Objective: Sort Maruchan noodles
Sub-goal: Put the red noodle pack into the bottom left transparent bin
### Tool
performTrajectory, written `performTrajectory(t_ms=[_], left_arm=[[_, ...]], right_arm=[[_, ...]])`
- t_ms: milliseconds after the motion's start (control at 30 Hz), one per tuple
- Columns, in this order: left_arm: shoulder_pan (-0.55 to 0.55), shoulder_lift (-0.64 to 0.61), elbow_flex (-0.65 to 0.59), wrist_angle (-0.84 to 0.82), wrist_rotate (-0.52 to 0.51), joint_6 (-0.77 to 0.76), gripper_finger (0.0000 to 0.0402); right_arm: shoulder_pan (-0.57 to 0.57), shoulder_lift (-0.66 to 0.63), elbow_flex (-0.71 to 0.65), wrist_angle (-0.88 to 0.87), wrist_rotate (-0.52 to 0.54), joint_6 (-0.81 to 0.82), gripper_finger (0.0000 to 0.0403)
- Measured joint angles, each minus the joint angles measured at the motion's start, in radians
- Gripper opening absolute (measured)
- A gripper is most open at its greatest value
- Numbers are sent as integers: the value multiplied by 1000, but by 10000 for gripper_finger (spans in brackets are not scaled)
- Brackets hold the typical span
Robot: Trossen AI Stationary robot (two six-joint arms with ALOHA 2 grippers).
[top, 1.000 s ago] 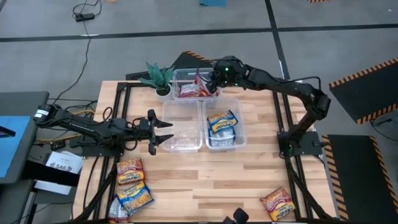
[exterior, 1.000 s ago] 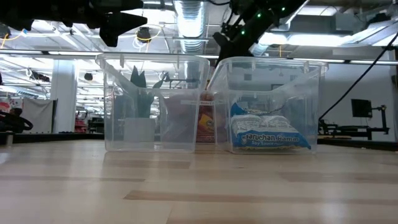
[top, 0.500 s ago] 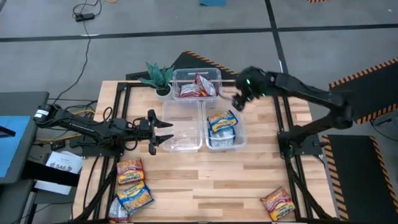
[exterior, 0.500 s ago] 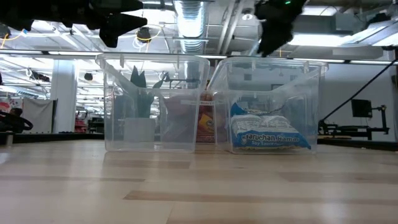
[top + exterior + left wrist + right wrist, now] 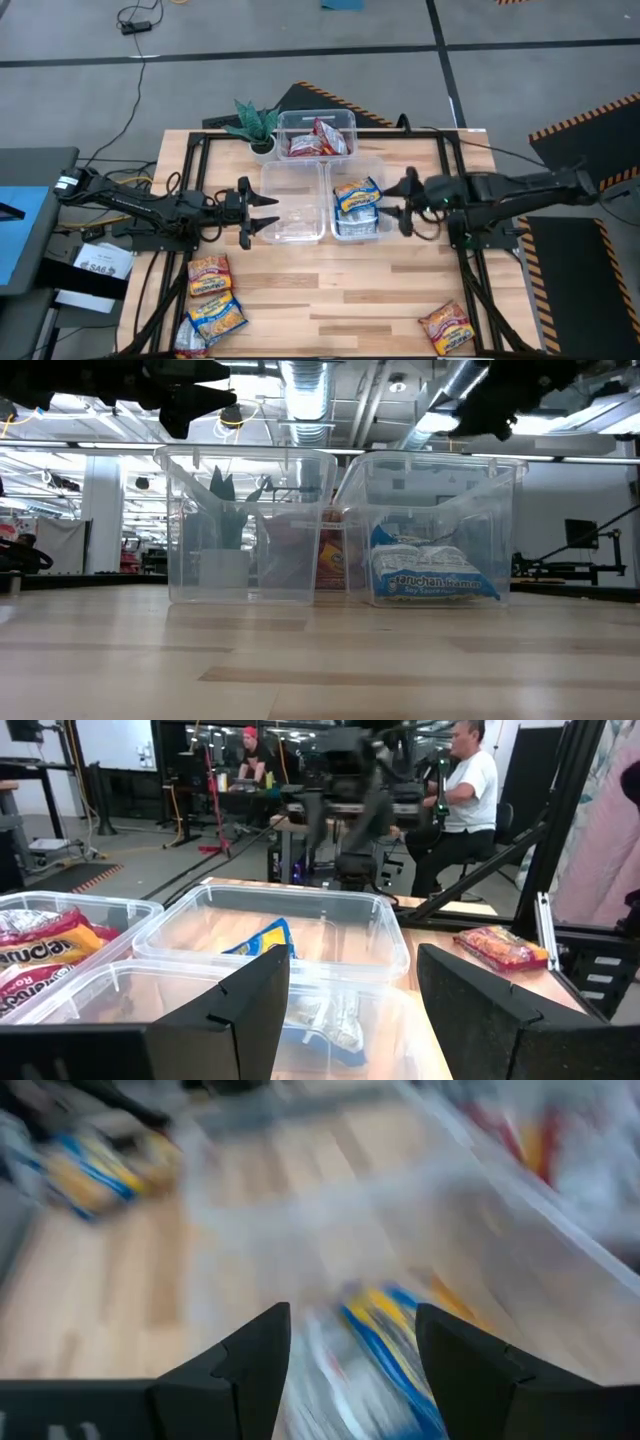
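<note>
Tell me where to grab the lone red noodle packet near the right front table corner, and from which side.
Judging by its pose, come straight down on the red noodle packet: it lies flat, tilted, clear of anything else. Close across its narrow middle. The right gripper, open beside the blue-packet bin, is nearer.

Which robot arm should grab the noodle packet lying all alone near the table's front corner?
Probably the right. That lone packet lies on the right arm's side, and the right gripper is open and empty beside the blue-packet bin. The left gripper hovers over the empty bin, farther away.

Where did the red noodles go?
In the high view, the red noodles lie in the far clear bin, right beside the little green plant at the table's back edge.
</note>
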Motion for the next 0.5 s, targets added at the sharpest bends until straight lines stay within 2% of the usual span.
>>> performTrajectory(t_ms=[133,233,333,500], left_arm=[[0,0,0,-1,0,11,208],[0,0,0,0,0,11,208],[0,0,0,0,0,11,208],[0,0,0,-1,0,30,208]], right_arm=[[77,-25,-142,387,11,-114,239],[105,-15,-199,600,12,-204,239],[114,0,-221,713,13,-254,239],[110,15,-225,733,25,-273,239]])
